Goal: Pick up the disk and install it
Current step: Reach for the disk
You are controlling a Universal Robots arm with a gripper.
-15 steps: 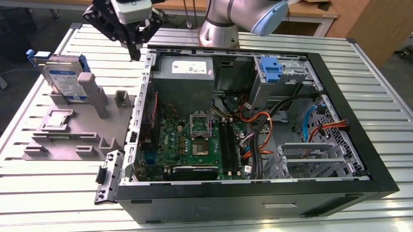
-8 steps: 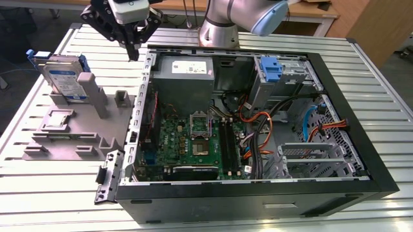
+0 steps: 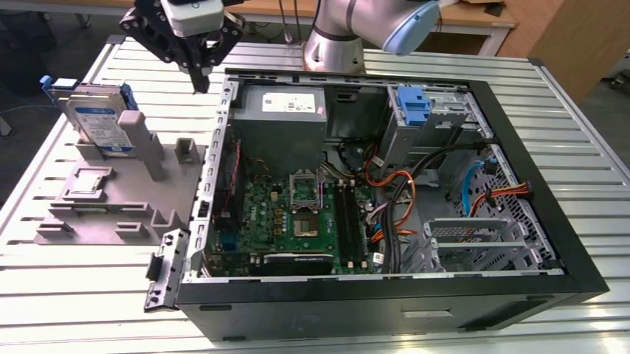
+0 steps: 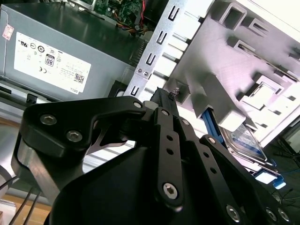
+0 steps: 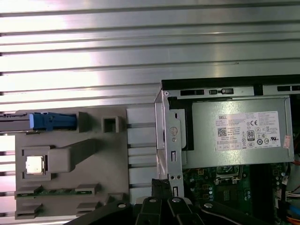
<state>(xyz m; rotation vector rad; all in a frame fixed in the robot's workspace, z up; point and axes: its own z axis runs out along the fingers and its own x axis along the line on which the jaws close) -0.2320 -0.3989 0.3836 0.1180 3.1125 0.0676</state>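
– End effector (image 3: 201, 82) first: how does it stand?
– Narrow. Its black fingers (image 4: 164, 105) lie together in one tip with nothing between them. It hangs point-down over the bench (image 3: 59, 295). It is just outside the computer case (image 3: 551, 243), by the wall at the exterior view's left, at the corner where the power supply sits.

– What is nearest to it?
– The perforated metal wall of the case, just beside the tip in both wrist views. Behind that wall is the grey power supply (image 3: 285, 110) with its white sticker. On the other side of the tip the grey plastic fixture (image 3: 123, 214) begins.

– And the disk?
– The disk (image 3: 94, 118) stands on edge in a slot at the end of the fixture farthest from the camera in the exterior view. It is well apart from the end effector and untouched. Its white-and-blue label is turned toward the fixture's tall post, and the blue bracket runs along its edge.

– Anything in the way?
– That tall grey post (image 3: 143, 144) rises just beside the disk, between it and the case. A shorter post (image 3: 184, 150) stands nearer the case wall. Lower on the fixture a small square chip (image 3: 88, 181) sits in a pocket.

– Inside the case?
– A green motherboard (image 3: 295, 214) lies on the case floor. Orange and black cables (image 3: 394, 192) run toward the exterior view's right. A blue clip (image 3: 414, 103) sits at a metal bay (image 3: 458, 110) beside the power supply. Case and fixture both rest on the slatted metal bench.
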